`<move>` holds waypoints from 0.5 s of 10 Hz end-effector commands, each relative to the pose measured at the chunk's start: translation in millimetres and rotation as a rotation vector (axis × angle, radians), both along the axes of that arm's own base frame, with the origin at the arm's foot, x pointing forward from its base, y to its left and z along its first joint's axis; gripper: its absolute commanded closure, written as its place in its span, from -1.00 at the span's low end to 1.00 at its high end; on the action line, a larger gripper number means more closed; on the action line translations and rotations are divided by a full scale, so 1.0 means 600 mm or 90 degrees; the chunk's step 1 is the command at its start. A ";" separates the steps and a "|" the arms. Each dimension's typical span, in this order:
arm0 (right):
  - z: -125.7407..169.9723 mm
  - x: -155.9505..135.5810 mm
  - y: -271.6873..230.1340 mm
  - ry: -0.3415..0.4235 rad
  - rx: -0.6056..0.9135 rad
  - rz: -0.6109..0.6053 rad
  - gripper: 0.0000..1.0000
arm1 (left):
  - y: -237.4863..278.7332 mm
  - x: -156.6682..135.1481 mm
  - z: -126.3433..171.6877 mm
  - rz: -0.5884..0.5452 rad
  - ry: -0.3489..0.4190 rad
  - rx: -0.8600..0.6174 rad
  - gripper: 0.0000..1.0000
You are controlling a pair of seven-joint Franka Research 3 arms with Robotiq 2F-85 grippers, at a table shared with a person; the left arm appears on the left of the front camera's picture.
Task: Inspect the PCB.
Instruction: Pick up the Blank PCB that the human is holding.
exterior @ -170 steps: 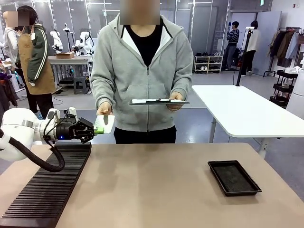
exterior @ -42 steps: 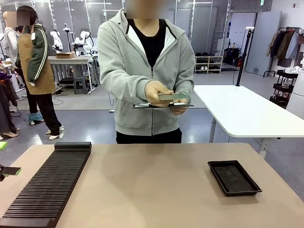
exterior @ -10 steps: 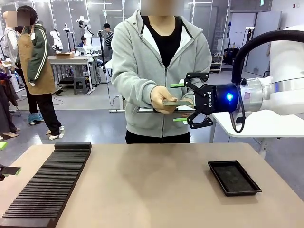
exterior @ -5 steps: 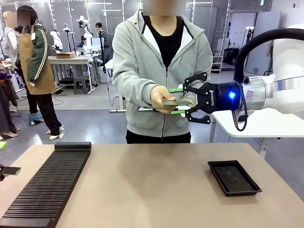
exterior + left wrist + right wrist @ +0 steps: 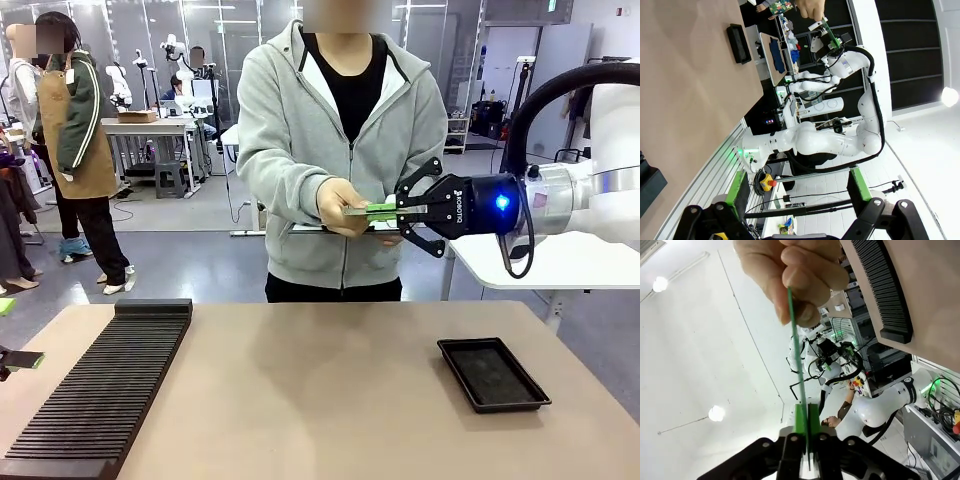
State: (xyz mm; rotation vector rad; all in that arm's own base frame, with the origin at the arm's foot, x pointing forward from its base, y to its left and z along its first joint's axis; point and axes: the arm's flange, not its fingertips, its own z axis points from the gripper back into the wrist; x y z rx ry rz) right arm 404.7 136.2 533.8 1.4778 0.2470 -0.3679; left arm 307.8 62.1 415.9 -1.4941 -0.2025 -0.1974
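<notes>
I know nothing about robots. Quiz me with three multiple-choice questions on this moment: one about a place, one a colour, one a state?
1. The green board is: A. on the floor; B. held between a person's hand and the right arm's fingers; C. in a pocket.
2. The tray on the table is: A. white; B. red; C. black.
3. Those fingers are: A. wide open; B. shut on the board; C. holding a cup.
Answers: B, each grips one end; C, dark all over; B, pads pinch its edge.
</notes>
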 end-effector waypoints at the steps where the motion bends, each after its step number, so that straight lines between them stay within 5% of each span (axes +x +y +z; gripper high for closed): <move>1: -0.010 -0.005 -0.007 -0.017 0.007 0.017 1.00 | -0.001 0.004 0.004 -0.002 -0.005 -0.001 -1.00; 5: -0.015 -0.011 -0.010 -0.020 0.000 0.027 1.00 | -0.001 0.004 0.004 -0.002 -0.005 -0.001 -1.00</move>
